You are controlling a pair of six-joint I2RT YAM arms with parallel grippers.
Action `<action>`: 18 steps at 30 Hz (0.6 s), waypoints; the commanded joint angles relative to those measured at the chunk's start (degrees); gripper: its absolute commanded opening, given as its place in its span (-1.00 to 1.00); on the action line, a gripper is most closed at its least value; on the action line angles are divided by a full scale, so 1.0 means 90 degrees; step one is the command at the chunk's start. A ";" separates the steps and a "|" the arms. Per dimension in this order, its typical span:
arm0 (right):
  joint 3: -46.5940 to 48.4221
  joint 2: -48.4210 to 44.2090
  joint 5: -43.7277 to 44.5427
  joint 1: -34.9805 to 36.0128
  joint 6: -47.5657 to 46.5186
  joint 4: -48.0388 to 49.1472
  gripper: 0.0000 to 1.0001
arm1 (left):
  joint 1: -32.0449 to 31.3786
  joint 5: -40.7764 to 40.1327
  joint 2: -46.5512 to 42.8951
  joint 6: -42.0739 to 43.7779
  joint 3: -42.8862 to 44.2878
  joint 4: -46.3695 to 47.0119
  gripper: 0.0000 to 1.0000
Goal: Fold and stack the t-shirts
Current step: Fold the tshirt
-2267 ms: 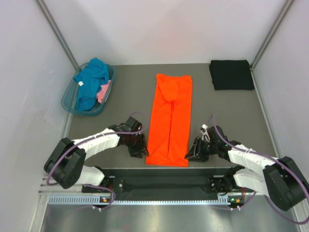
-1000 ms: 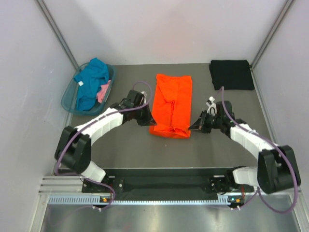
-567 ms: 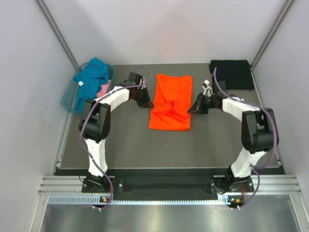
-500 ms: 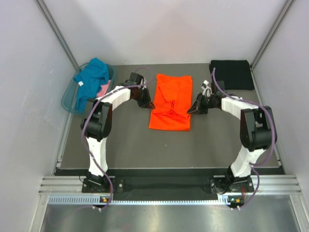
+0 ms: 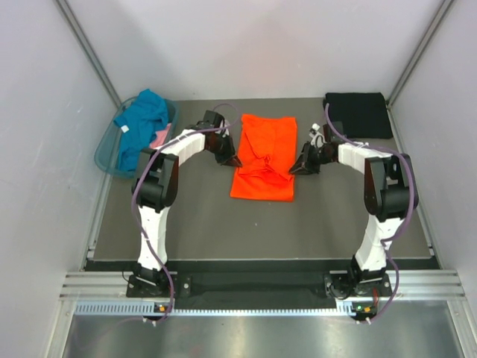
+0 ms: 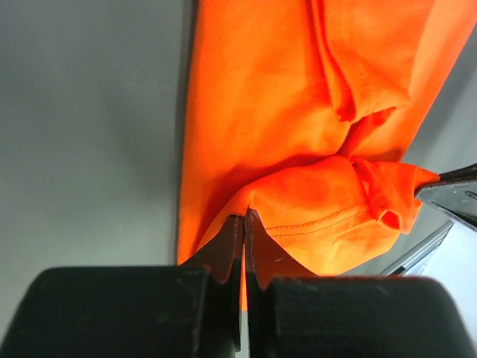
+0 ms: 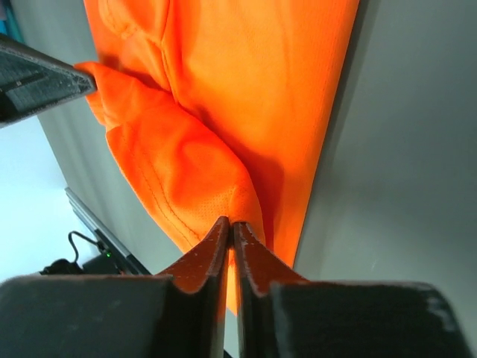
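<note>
Orange t-shirt [image 5: 262,158] lies mid-table [image 5: 194,224], a short compact rectangle running away from the arm bases, near end doubled back over itself so a bunched fold sits across the middle. Both arms reach far out, one on each side of it.

Left gripper [image 6: 244,224] sits at the shirt's left edge, jaws pinched together on the folded hem corner; orange cloth is caught between the fingertips. Right gripper [image 7: 231,227] sits at the right edge, jaws all but closed, thin slit only, also nipping a corner of the folded-over layer. In each wrist view the lifted layer arches off the flat layer beneath, stitched hem visible, and the tip of the opposite gripper shows at the frame edge, across the shirt.

Black t-shirt [image 5: 358,114] lies folded flat at the far right corner of the table, well apart from the orange one. Teal t-shirt [image 5: 141,123] is heaped in the blue-green basket [image 5: 112,160] at far left, spilling over the rim, with a pink t-shirt [image 5: 159,139] beside it in the same basket. Left gripper is near the basket, not touching it.
</note>
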 commanded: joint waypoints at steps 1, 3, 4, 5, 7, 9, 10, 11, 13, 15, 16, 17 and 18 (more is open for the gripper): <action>0.0473 0.0194 -0.0146 -0.0116 -0.0134 0.0039 -0.79 | 0.0097 0.0073 0.0130 0.0096 0.0349 -0.0199 -0.99; 0.0697 0.0321 -0.0039 -0.0155 -0.0183 -0.0156 -0.54 | 0.0136 -0.0073 0.0179 0.0106 0.0457 -0.0307 -0.77; 0.0786 0.0360 -0.0038 -0.0203 -0.0251 -0.0225 -0.40 | 0.0136 -0.0151 0.0131 0.0125 0.0457 -0.0375 -0.61; 0.0874 0.0390 -0.0029 -0.0233 -0.0290 -0.0428 -0.33 | 0.0156 -0.0219 0.0082 0.0144 0.0477 -0.0453 -0.53; 0.1205 0.0351 0.0263 -0.0272 -0.0534 -0.0780 -0.11 | 0.0175 -0.0444 -0.0064 0.0203 0.0428 -0.0512 -0.36; 0.1517 0.0244 0.0575 -0.0311 -0.0864 -0.1451 0.02 | 0.0166 -0.0542 -0.0376 0.0359 0.0350 -0.0571 -0.05; 0.1577 0.0128 0.0664 -0.0282 -0.0973 -0.1823 0.04 | 0.0156 -0.0629 -0.0599 0.0456 0.0282 -0.0629 -0.03; 0.1578 0.0030 0.0665 -0.0282 -0.1071 -0.1827 0.06 | 0.0156 -0.0640 -0.0708 0.0476 0.0243 -0.0668 -0.03; 0.1393 -0.0195 0.0801 -0.0243 -0.1276 -0.2061 0.10 | 0.0146 -0.0582 -0.1020 0.0516 0.0058 -0.0717 -0.03; 0.1101 -0.0546 0.0734 -0.0204 -0.1355 -0.2061 0.11 | 0.0117 -0.0475 -0.1216 0.0516 -0.0118 -0.0688 -0.18; 0.1002 -0.0634 0.0714 -0.0175 -0.1336 -0.2042 0.10 | 0.0098 -0.0416 -0.1381 0.0516 -0.0312 -0.0688 -0.24; 0.0885 -0.0780 0.0656 -0.0155 -0.1306 -0.1984 0.09 | 0.0059 -0.0270 -0.1431 0.0487 -0.0420 -0.0630 -0.35; 0.0642 -0.0830 0.0529 -0.0136 -0.1248 -0.1915 0.02 | 0.0029 -0.0163 -0.1480 0.0467 -0.0538 -0.0591 -0.42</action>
